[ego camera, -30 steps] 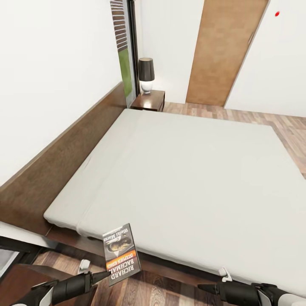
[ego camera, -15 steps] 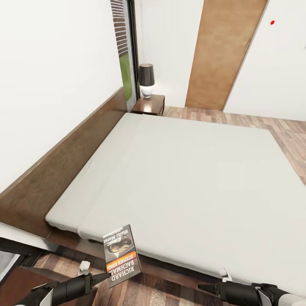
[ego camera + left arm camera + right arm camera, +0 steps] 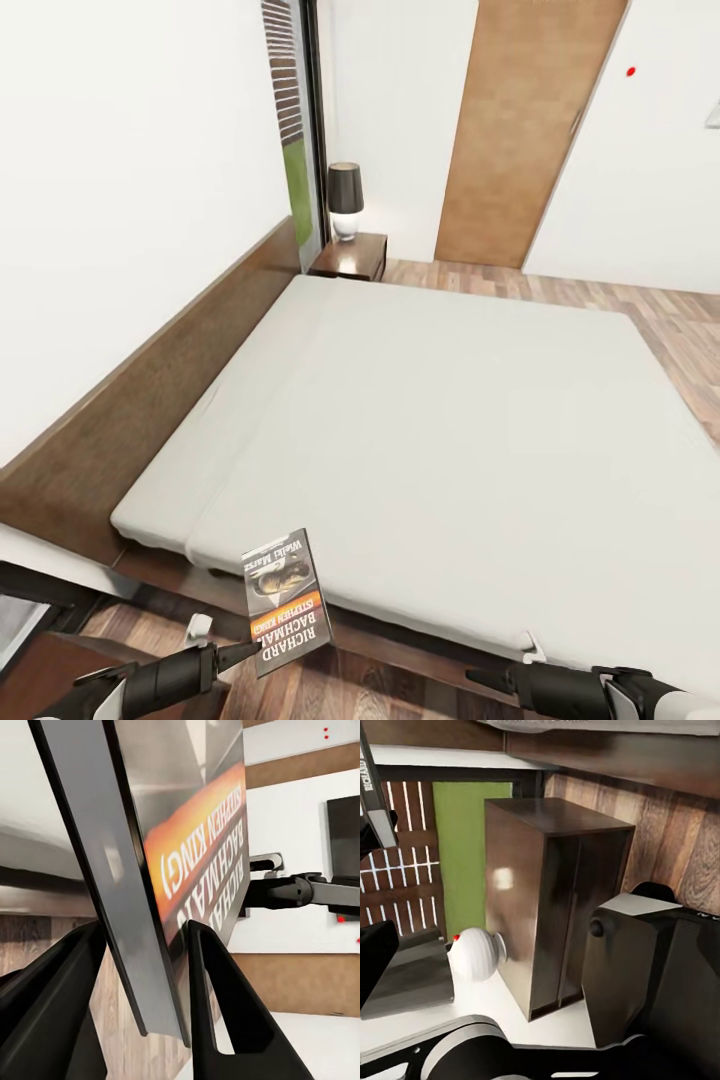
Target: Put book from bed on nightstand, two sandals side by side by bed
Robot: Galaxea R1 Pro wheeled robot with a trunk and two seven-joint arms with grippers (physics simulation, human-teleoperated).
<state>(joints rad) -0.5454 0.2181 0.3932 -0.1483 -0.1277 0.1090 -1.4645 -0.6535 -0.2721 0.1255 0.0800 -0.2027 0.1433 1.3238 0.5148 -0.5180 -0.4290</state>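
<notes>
My left gripper is shut on the lower edge of the book, a thin paperback with a dark cover and an orange band, held upright in the air just off the near edge of the bed. The left wrist view shows the book clamped between both black fingers. My right gripper hovers low beside the bed frame, empty; its jaws are not clear. One nightstand stands at the far end of the headboard. Another nightstand stands close by. The sandals are out of view.
A black-shaded lamp stands on the far nightstand. A white-based lamp stands on the near one. A wooden door is in the back wall, a tall window at the left. Plank floor runs past the bed.
The whole picture has slid downward, so the camera has moved. The book stays in my left gripper and both arms keep their place in the view.
</notes>
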